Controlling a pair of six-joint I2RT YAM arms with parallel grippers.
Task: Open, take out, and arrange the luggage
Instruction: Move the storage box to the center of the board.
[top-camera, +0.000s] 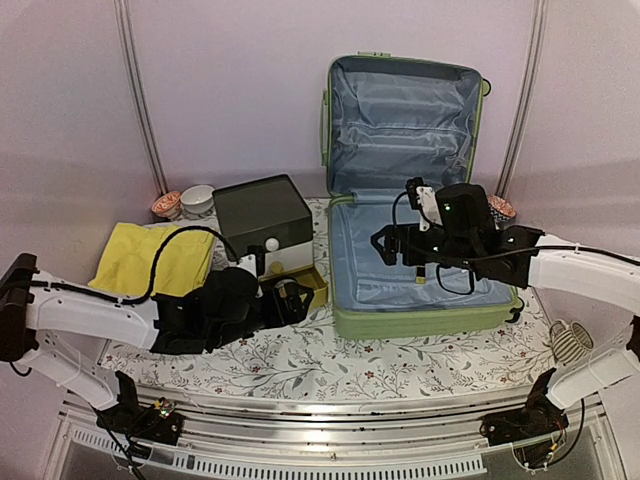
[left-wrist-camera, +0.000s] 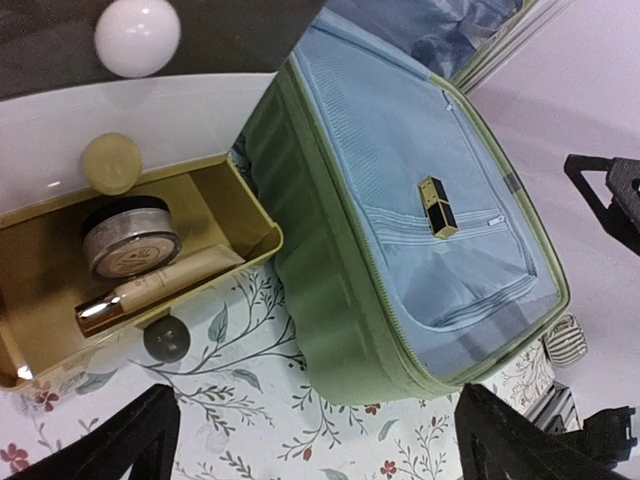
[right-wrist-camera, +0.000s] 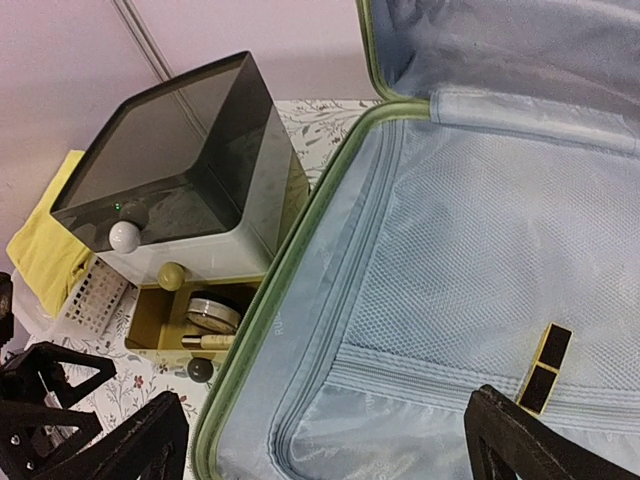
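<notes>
- The luggage is one light-green hard-shell suitcase with a ribbed outer wall. It lies open on the right half of the table, with the base half flat and the lid half upright against the back wall
- Both halves are lined in pale blue fabric, and the base has a fine mesh panel and a zipped pocket
- One lipstick, a square-sided tube in black and gold, lies alone on the base lining
- The left gripper hovers low in front of the drawer box. Its two black fingers are spread wide with nothing between them
- The right gripper hangs over the suitcase base. Its fingers are also wide apart and empty, with the lipstick near one of them
- One drawer box stands just left of the luggage. It has a white body and a glossy, smoky dark lid
- The box has three round knobs: one white, one pale yellow and one dark grey
- Its yellow drawer is pulled open. Inside are one round jar with a black lid and one cream tube with a shiny gold cap
- The tablecloth is white with a printed pattern of leaves and small flowers
- One soft yellow cloth lies at the left, with two small bowls behind it
</notes>
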